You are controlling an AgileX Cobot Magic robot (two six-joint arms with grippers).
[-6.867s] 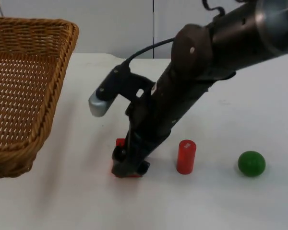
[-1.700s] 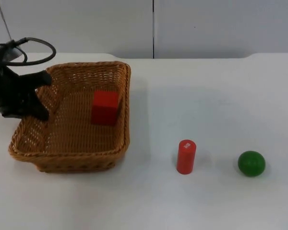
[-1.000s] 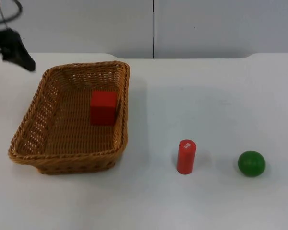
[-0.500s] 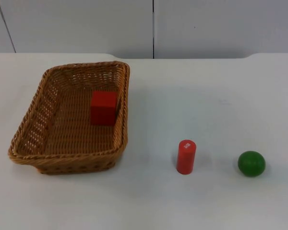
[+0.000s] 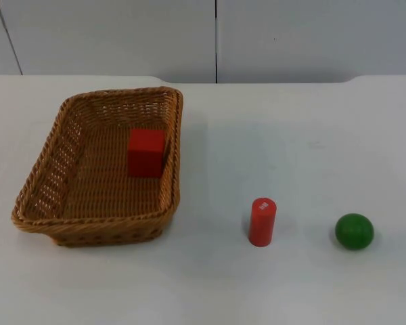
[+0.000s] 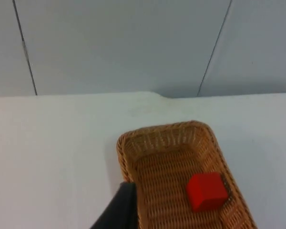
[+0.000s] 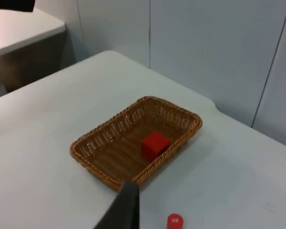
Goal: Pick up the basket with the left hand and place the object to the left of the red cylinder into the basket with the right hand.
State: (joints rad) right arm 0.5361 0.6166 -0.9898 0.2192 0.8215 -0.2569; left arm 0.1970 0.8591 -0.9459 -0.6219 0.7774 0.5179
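The basket is sitting on the table, carrying the red block against its 3 o'clock wall. The red cylinder is standing upright at the basket's 4 o'clock, the green ball beyond it. I cannot tell my finger spacing on either gripper.

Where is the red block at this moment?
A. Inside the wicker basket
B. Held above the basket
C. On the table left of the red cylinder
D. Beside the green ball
A: the red block lies on the floor of the wicker basket, near its right wall.
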